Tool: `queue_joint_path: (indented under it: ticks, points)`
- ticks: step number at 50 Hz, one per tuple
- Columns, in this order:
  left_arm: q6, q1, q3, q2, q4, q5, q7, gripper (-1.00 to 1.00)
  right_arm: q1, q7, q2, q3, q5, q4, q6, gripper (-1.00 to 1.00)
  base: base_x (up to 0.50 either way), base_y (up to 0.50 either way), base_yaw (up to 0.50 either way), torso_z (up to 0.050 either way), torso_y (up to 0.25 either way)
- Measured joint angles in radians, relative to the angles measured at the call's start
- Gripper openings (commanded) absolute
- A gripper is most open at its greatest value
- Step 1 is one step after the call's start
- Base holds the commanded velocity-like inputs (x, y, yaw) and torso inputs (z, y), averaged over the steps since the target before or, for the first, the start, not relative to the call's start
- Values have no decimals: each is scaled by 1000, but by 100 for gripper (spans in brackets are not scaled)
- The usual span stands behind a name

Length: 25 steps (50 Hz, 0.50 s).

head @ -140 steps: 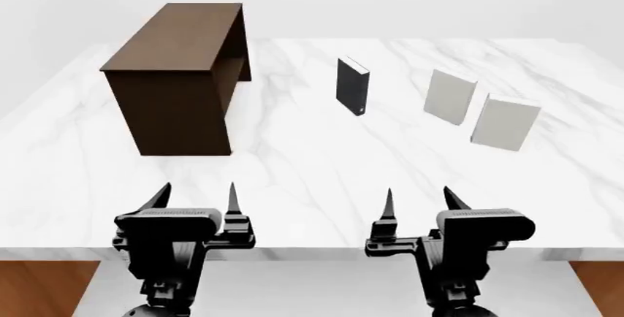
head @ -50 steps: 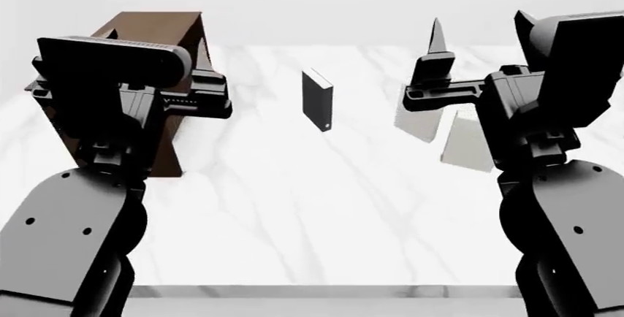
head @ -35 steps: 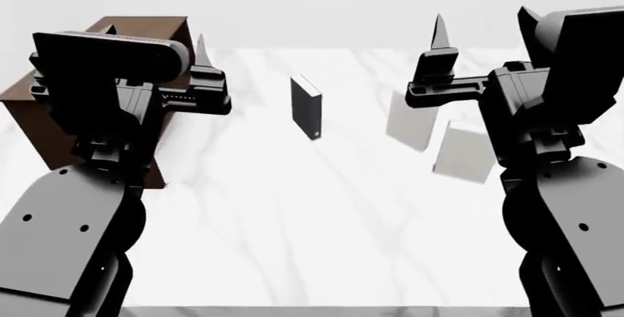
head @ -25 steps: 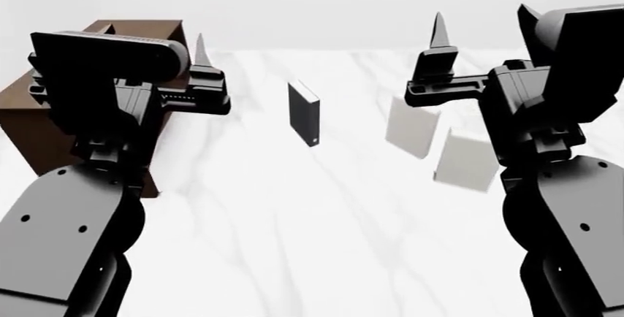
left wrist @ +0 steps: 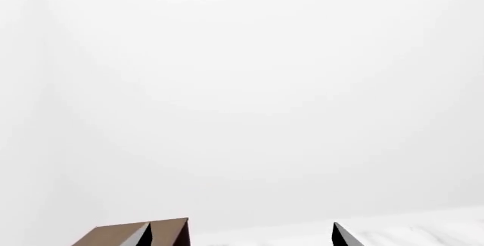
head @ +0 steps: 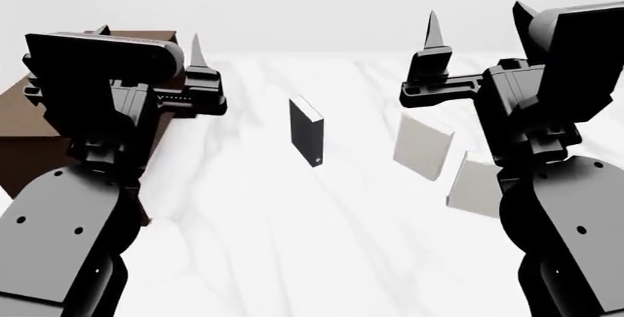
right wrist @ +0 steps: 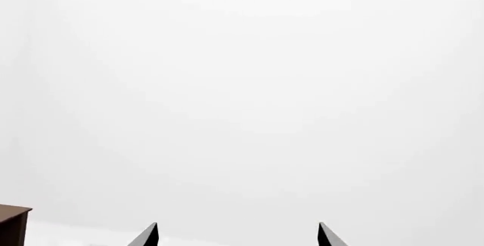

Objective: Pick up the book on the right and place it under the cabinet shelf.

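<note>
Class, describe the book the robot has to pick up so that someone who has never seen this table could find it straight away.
On the white marble table, three books stand upright in a row to the right of the dark brown cabinet. The book to pick is the rightmost one, partly hidden behind the right arm. It is plain light beige-grey, much the same shade as the book beside it and unlike the black book.

Bright, even, diffuse light; faint soft shadows; renders sharp throughout.
</note>
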Motion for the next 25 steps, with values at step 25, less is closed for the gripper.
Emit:
queue_joint_path:
  ticks: [25]
  points:
    - [-17,-20,0,-11,11,-12,-10,100,12,9,2,6,23,-11,18,100,231,0,0,0,1]
